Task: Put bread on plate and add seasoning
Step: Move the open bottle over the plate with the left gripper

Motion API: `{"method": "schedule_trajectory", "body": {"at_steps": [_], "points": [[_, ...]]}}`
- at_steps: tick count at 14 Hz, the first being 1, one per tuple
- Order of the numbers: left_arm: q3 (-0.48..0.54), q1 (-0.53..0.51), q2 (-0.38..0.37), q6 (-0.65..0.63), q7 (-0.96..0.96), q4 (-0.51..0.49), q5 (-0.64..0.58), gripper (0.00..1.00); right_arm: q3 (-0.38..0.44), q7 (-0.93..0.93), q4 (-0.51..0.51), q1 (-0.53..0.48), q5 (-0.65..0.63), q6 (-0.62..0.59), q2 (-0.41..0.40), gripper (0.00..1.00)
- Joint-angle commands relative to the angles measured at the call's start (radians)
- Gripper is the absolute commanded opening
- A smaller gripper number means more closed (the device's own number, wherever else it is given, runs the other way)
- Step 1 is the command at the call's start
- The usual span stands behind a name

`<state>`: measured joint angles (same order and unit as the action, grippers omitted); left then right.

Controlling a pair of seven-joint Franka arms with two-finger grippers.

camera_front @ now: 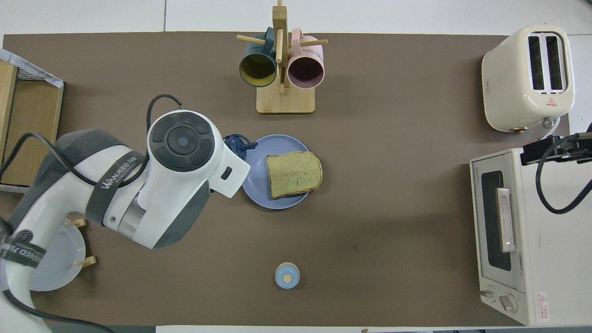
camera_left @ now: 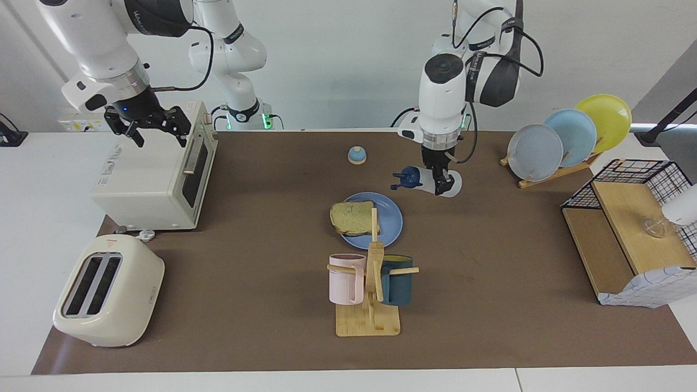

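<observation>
My left fingers (camera_left: 440,184) clamp the seasoning (camera_left: 422,179), tipped beside the plate (camera_left: 393,218); next, spout over bread (camera_left: 353,218). Right fingers (camera_left: 150,126) apart, waiting.

We've got the bread (camera_left: 353,218) on the plate (camera_left: 389,220), mug rack (camera_left: 370,305) at twelve o'clock overhead, bell (camera_left: 356,155) at six.

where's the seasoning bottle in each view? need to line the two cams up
Facing view: the seasoning bottle is tipped sideways in the left gripper, in the air just above the plate in the picture.
Overhead view: only its dark cap shows past the left arm, at the plate's edge.
Shared landmark: the bread on that plate.
</observation>
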<state>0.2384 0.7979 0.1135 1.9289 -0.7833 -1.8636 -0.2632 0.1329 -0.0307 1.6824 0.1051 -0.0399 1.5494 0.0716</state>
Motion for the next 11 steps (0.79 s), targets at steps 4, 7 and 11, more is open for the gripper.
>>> {"method": "schedule_trajectory", "body": {"at_steps": [4, 7, 11], "points": [[0.010, 0.125, 0.097, -0.028, 0.157, 0.031, -0.272, 0.00, 0.001, -0.009, 0.008, -0.002, -0.006, 0.003, 0.007, 1.00], [0.010, 0.179, 0.149, -0.086, 0.211, 0.032, -0.405, 0.00, -0.006, -0.015, -0.004, -0.018, -0.008, 0.004, -0.015, 1.00], [0.012, 0.211, 0.236, -0.148, 0.276, 0.073, -0.526, 0.00, -0.032, -0.015, -0.024, -0.034, -0.008, -0.006, -0.023, 1.00]]}}
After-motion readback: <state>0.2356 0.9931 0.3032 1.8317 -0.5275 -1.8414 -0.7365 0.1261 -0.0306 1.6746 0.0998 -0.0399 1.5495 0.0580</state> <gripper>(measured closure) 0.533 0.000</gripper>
